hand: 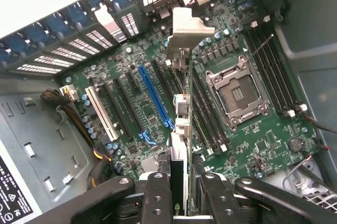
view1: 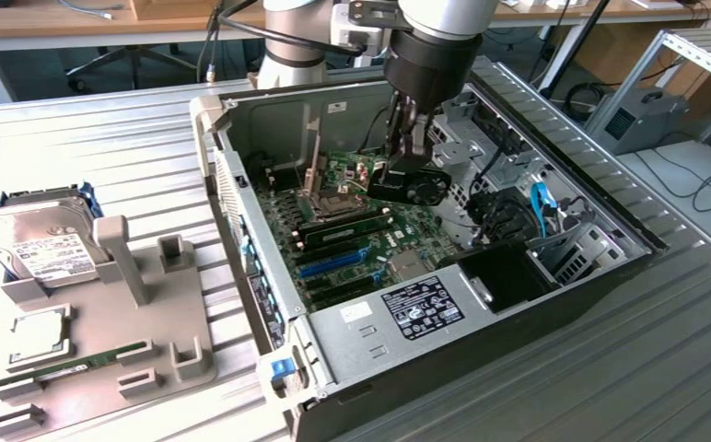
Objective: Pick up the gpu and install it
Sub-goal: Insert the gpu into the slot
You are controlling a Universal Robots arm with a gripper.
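Exterior view, read from its left: a grey tray (view1: 98,368) lies on the metal table (view1: 650,368) with a hard drive (view1: 30,244), a processor chip (view1: 39,333) and a thin memory stick (view1: 73,365) on it, well apart from the open computer case (view1: 331,341). Further toward that view's right, the arm reaches down into the case, and the gripper (view1: 402,180) hangs over the motherboard (view1: 355,244) with the gpu (view1: 407,187) pinched between its fingers.

In the wrist view the two dark fingers (hand: 158,197) press on either face of the card (hand: 179,129), which hangs edge-on straight below the hand. Its long axis runs away from the camera toward the rear of the case, with the silver end bracket (hand: 188,29) at the far end, near the slot covers (hand: 100,37). That axis looks turned at an angle to the expansion slots. The card's lower edge is above the board, just beside the long blue slot (hand: 154,95) and between it and the empty processor socket (hand: 237,95); it does not appear seated in any slot.

How high the edge sits above the board cannot be told, since the card is seen only along its thin edge. The fan face and the contact strip are hidden, and the fingers are cut off by the bottom edge of the picture.
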